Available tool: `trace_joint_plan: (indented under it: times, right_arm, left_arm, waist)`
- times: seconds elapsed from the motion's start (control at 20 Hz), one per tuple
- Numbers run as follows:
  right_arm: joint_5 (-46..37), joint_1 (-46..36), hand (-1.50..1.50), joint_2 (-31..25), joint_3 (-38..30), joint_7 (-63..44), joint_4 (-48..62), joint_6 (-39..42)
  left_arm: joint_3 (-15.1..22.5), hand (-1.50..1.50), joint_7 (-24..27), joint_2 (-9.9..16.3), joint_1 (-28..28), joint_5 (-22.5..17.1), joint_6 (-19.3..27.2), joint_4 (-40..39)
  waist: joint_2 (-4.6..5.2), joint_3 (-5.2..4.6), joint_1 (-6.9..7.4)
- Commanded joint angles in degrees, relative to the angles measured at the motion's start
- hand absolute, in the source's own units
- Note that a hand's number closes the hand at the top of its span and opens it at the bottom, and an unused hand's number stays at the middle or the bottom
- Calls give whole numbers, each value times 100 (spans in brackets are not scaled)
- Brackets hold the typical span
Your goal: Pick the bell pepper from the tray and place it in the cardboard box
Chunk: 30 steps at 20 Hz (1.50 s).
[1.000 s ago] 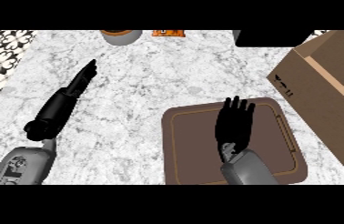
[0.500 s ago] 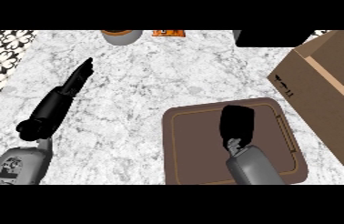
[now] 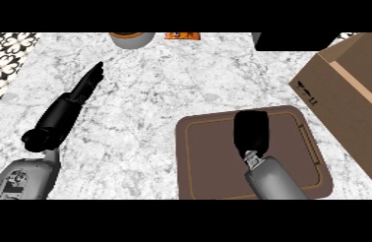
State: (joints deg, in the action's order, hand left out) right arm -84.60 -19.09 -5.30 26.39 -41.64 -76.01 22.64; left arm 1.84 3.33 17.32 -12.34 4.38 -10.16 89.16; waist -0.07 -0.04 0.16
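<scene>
A brown tray [image 3: 210, 157] lies on the marble counter at the lower right. My right hand [image 3: 251, 130] is over the middle of the tray, with its fingers curled downward into a compact black shape. The bell pepper does not show; the curled hand hides whatever is under it. The cardboard box [image 3: 345, 83] stands at the right edge, just beyond the tray's far right corner. My left hand [image 3: 73, 101] lies stretched out on the counter at the left, its fingers straight and pointing away, with nothing in it.
A grey bowl [image 3: 132, 38] with a brown rim and an orange packet [image 3: 181, 35] sit at the counter's back edge. A black block [image 3: 294, 41] stands at the back right beside the box. Bare marble lies between the hands.
My right hand's fingers were straight and spread over the tray. They have since curled down into a closed shape. The left arm has barely shifted.
</scene>
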Motion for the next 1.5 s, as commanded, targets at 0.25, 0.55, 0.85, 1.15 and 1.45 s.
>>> trace_joint_plan:
  times: [0.25, 0.55, 0.85, 1.15, 1.45]
  right_arm:
    - [1863, -791, 150, 134, -1176, 2365, 346, -1373]
    - [1966, -1432, 150, -694, -1640, 3781, 861, -2103]
    - [1996, -1692, 150, -550, -1976, 2821, -474, -1553]
    - [2102, -1849, 150, -421, -3092, 1653, -748, -2215]
    - [2364, -2079, 150, -1318, -4128, 1869, -96, -2454]
  left_arm:
    - [138, 0, 40, -132, -37, 99, -13, -16]
    - [-59, 0, -53, -74, -163, 32, -90, -89]
    - [-118, 0, 204, -97, 153, 80, -139, -98]
    - [-159, 0, -15, -38, -95, 153, -87, -18]
    - [-106, 0, -227, -138, 19, 151, -113, 245]
  waist:
    - [104, 32, 179]
    - [32, 7, 38]
    - [-9, 2, -23]
    - [1, 5, -56]
    - [18, 7, 30]
